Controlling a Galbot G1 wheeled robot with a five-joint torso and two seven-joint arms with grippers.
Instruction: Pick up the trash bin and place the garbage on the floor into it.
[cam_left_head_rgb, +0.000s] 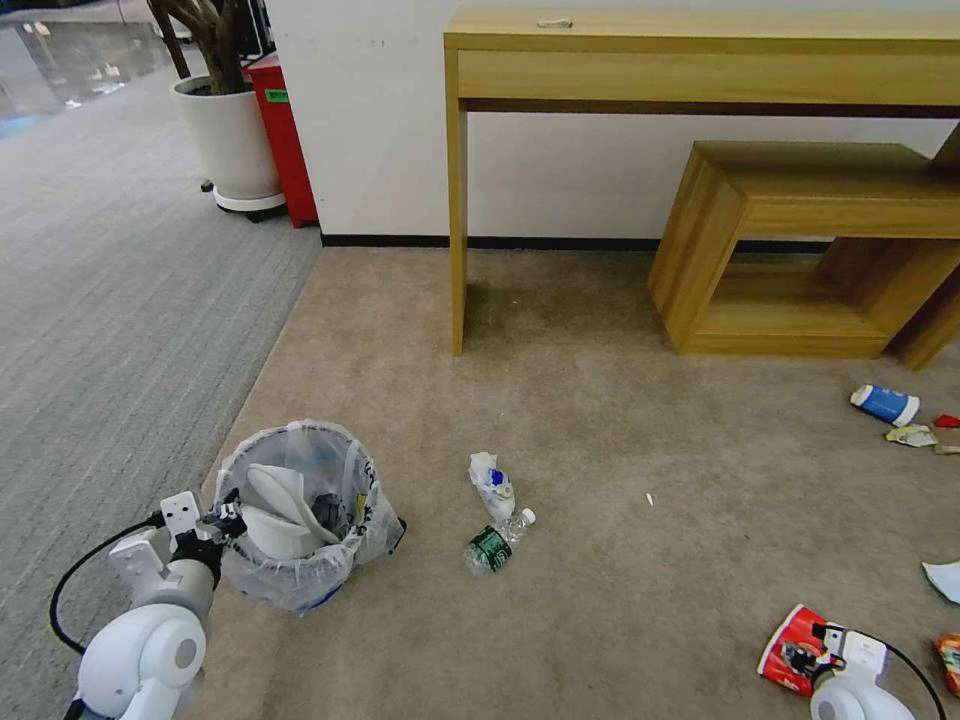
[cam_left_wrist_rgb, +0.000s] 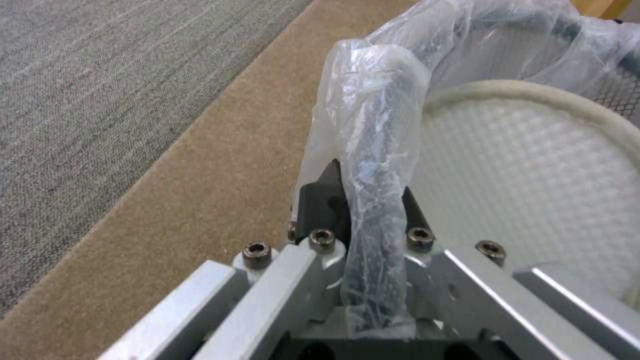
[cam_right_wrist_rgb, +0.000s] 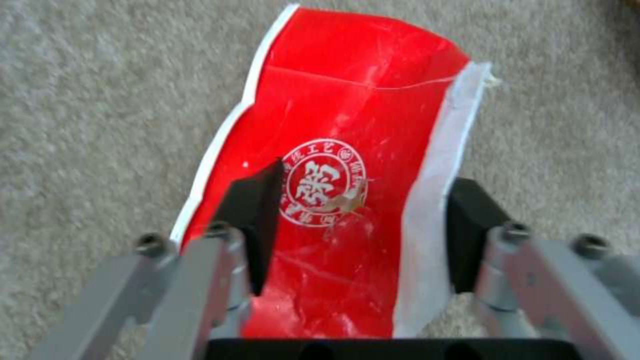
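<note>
Two grippers were in play at this moment. The left gripper (cam_left_head_rgb: 228, 522) was clamped on the near rim of the trash bin (cam_left_head_rgb: 300, 515); in the left wrist view its dark fingers (cam_left_wrist_rgb: 320, 205) were pinched onto the liner-wrapped rim (cam_left_wrist_rgb: 380, 165), so it was holding the bin. The bin sat on the beige carpet (cam_left_head_rgb: 620, 560) near the seam with the grey carpet, and I couldn't tell whether it was lifted or resting. A white slipper (cam_left_head_rgb: 285, 500) was already inside it.

The right gripper (cam_left_head_rgb: 815, 655) was low over the red-white packet (cam_left_head_rgb: 795, 650), well apart from the bin. In the right wrist view its fingers (cam_right_wrist_rgb: 257, 210) were spread wide, one over the red face and the other just past the white edge of the packet (cam_right_wrist_rgb: 347, 165), not closed on it.

Step in hand, as I read it: grasping the packet while the left arm holds the bin. The packet lay flat, so the next move likely calls for the fingers to press down and close across its width, catching an edge rather than sliding over the slick film.

Rest of the garbage was on the floor: clear bottle with green label (cam_left_head_rgb: 490, 548) and a crumpled white wrapper (cam_left_head_rgb: 492, 485) just beside the bin, blue-white cup (cam_left_head_rgb: 885, 404) and small scraps (cam_left_head_rgb: 912, 435) farther off near the low wooden shelf (cam_left_head_rgb: 810, 250).
</note>
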